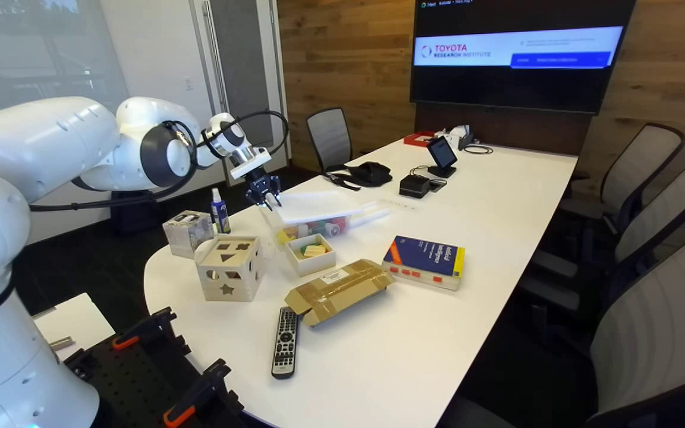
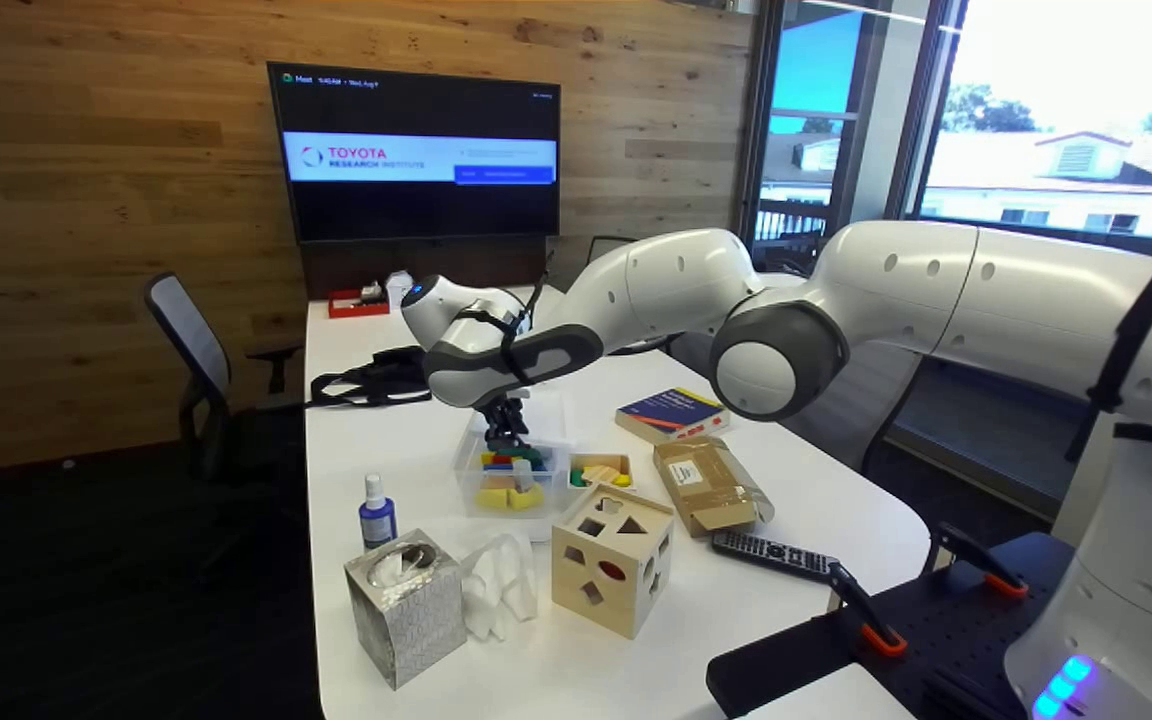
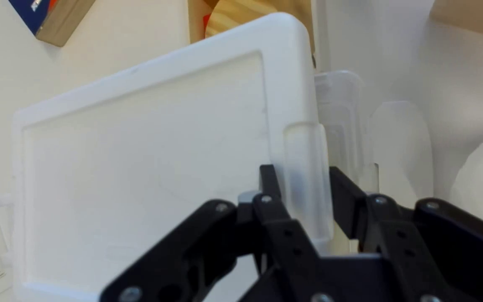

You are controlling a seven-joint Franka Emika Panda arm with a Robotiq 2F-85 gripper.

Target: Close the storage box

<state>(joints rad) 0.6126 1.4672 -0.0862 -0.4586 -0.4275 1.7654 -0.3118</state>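
Observation:
The storage box is a clear plastic box [image 1: 351, 224] with colourful blocks inside. It shows in both exterior views [image 2: 469, 490], and its end wall [image 3: 342, 96] shows in the wrist view. Its whitish lid [image 1: 319, 205] is raised above the box, shifted toward the far end, leaving the near end uncovered. In the wrist view, the lid [image 3: 153, 159] fills the left half. My gripper [image 3: 304, 184] has its fingers on both sides of the lid's latch end, apparently holding it. The gripper is above the box in both exterior views [image 1: 272, 202] [image 2: 511, 445].
A small wooden box [image 1: 311, 261] with blocks stands beside the storage box. Around it are the wooden shape cube [image 1: 229, 267], a tan package [image 1: 339, 288], a blue book [image 1: 424, 258], a remote [image 1: 285, 342], a tissue box [image 2: 406, 605], a spray bottle [image 2: 377, 515] and tissue [image 2: 498, 590].

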